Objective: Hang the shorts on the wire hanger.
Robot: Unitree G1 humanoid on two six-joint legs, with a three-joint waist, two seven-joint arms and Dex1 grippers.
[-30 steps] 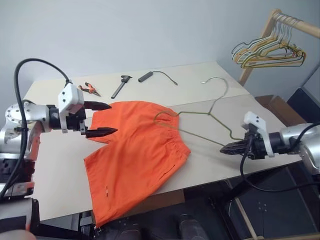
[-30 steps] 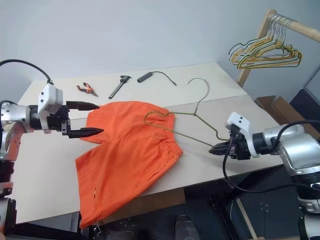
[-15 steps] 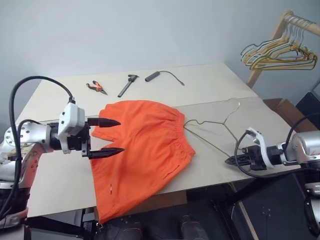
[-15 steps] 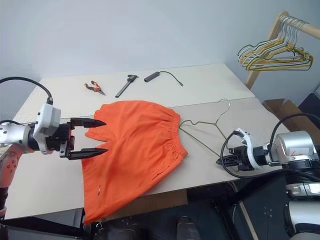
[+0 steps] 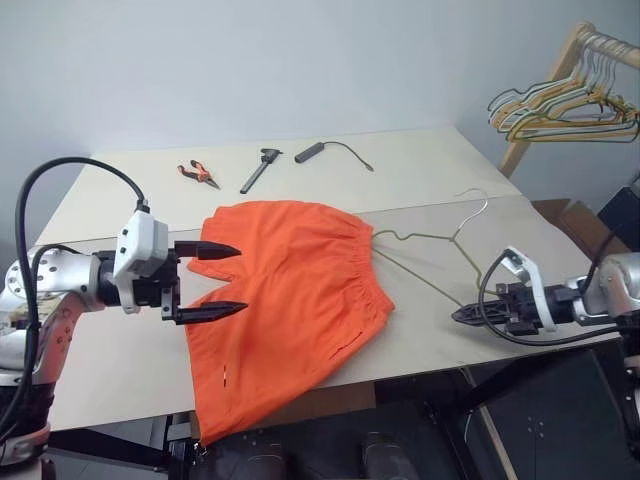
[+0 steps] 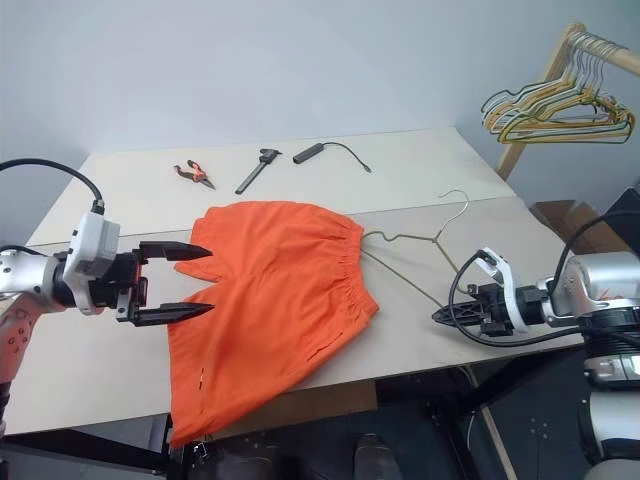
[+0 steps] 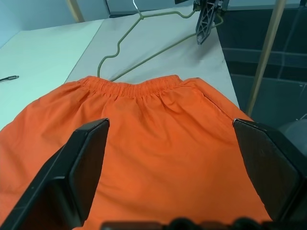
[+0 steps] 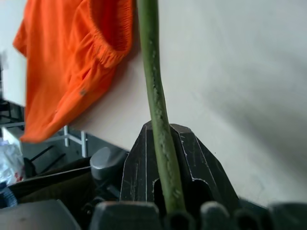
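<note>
Shorts (image 5: 290, 310) lie spread on the table (image 5: 420, 170), bright orange, with the waistband towards the robot's right and one leg drooping over the near edge. Just beside the waistband is the wire hanger (image 5: 425, 262), held up off the tabletop, its hook pointing away towards the far right corner. The right gripper (image 5: 462, 314) is clamped on the hanger's near end, the thin wire running between its closed fingers in the right wrist view. The left gripper (image 5: 212, 281) hovers at the shorts' left edge with its fingers spread wide, holding nothing; whether the lower finger brushes the cloth is hard to tell.

The risk from here is mostly the thin wire: held at one tip only, it can swivel or slip in the pinch as it is lifted or pushed into the waistband. The cloth hanging off the edge could also drag the garment down if the left gripper lifts too little of it. Pliers (image 5: 196, 174) and other tools lie well apart at the far side.
</note>
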